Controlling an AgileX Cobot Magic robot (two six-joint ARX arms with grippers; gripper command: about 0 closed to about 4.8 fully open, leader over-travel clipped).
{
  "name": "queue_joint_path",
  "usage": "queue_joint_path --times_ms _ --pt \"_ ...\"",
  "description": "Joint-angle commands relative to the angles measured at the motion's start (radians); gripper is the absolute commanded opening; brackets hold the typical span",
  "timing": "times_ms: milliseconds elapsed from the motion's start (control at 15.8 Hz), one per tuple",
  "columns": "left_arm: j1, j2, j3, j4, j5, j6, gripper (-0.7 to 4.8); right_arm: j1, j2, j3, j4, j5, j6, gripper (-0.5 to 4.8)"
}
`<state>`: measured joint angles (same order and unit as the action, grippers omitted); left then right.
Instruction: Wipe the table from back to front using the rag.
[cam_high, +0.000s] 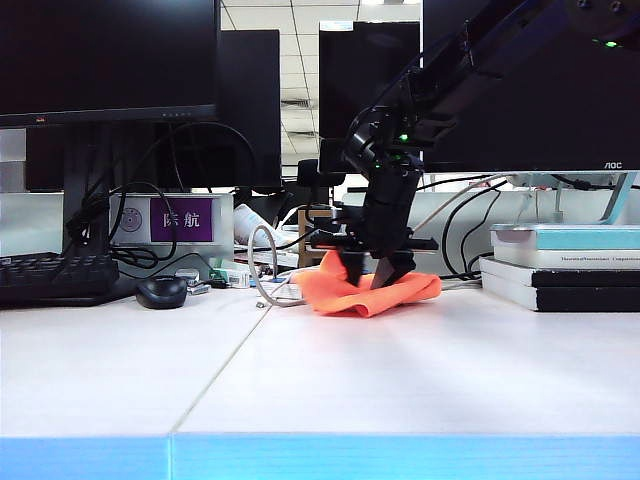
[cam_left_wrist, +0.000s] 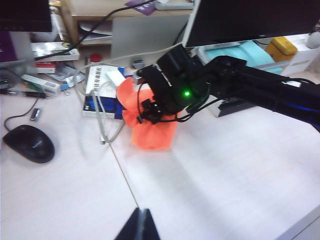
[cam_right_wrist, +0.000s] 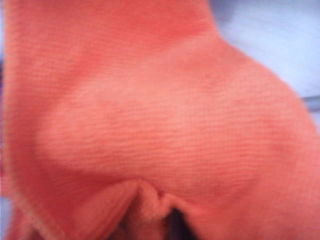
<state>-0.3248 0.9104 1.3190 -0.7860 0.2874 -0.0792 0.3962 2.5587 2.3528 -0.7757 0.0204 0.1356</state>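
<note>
Bunching under the right gripper (cam_high: 383, 272), the rag (cam_high: 368, 290) — jaws' state unclear — left gripper (cam_left_wrist: 140, 225) closed.

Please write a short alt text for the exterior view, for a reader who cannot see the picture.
The right claw points down onto a crumpled orange rag at the back of a white table, its fingers pressing into the cloth. Monitors, a keyboard, a black mouse and stacked books line the back; the left claw is not visible.
</note>
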Motion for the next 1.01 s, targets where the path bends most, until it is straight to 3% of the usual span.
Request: queue_joint_path --times_ms 63,505,632,695,758,884,947,1011 --pt "0.0 -0.001 0.004 0.009 0.008 0.001 -0.03 0.0 -0.003 -0.003 -0.055 0.003 0.005 2.59" --pt "0.0 -0.001 0.004 0.01 0.005 0.001 -0.03 0.0 -0.159 -0.003 -0.162 -0.002 0.005 2.63" --pt "0.0 -0.001 0.004 0.009 0.008 0.001 -0.03 0.0 -0.314 -0.003 -0.222 -0.082 0.019 2.63" --pt "0.0 -0.001 0.004 0.01 0.008 0.001 -0.03 0.0 -0.332 -0.004 -0.203 -0.151 0.018 4.58" --pt "0.0 -0.001 0.004 0.009 0.008 0.001 -0.03 0.0 -0.336 -0.004 -0.229 -0.156 0.019 4.79" --pt "0.0 0.0 0.004 0.01 0.008 0.001 -0.03 0.0 -0.336 -0.005 -0.214 -0.173 0.027 4.79" --pt "0.0 0.009 0.003 0.019 0.008 0.001 -0.03 0.0 -0.336 -0.004 -0.211 -0.232 0.049 4.79" --pt "0.0 0.055 0.002 0.056 0.02 0.001 -0.03 0.0 -0.336 -0.005 -0.211 -0.279 0.072 3.08"
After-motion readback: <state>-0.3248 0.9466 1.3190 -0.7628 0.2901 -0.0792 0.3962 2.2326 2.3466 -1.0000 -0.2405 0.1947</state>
